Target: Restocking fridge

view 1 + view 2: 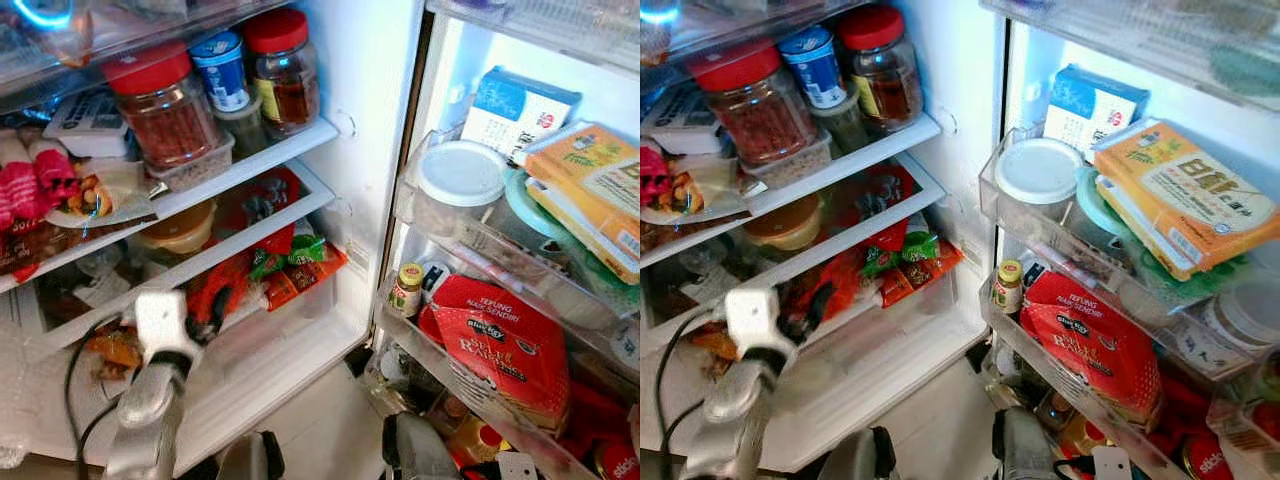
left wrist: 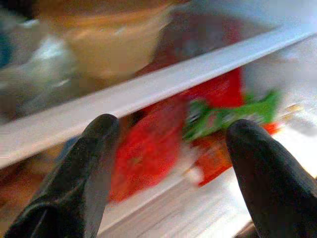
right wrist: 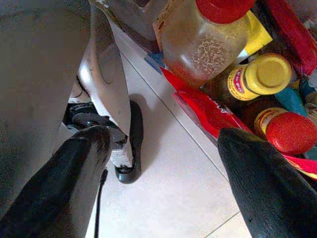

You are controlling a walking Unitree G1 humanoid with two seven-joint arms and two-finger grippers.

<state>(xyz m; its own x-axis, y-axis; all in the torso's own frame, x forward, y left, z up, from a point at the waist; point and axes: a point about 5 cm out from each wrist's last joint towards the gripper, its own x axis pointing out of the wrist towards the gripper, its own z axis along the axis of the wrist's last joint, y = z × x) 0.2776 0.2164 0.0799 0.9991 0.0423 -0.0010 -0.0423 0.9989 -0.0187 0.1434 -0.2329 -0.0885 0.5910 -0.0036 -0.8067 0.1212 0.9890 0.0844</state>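
Note:
The fridge stands open, its shelves crowded. My left gripper is open and reaches into the lower shelf space, just below a white shelf edge. Nothing is between its fingers. Right ahead of it lie red snack packets and a green-labelled packet. In the head view the red packets sit on the lower shelf under a yellowish tub. My right gripper hangs open and low over the tiled floor, beside the bottom door bin.
Red-lidded jars and a blue-lidded tin fill the upper shelf. The door bins hold a white-lidded tub, yellow boxes, a red flour bag and a small bottle. Bottles stand near my right gripper.

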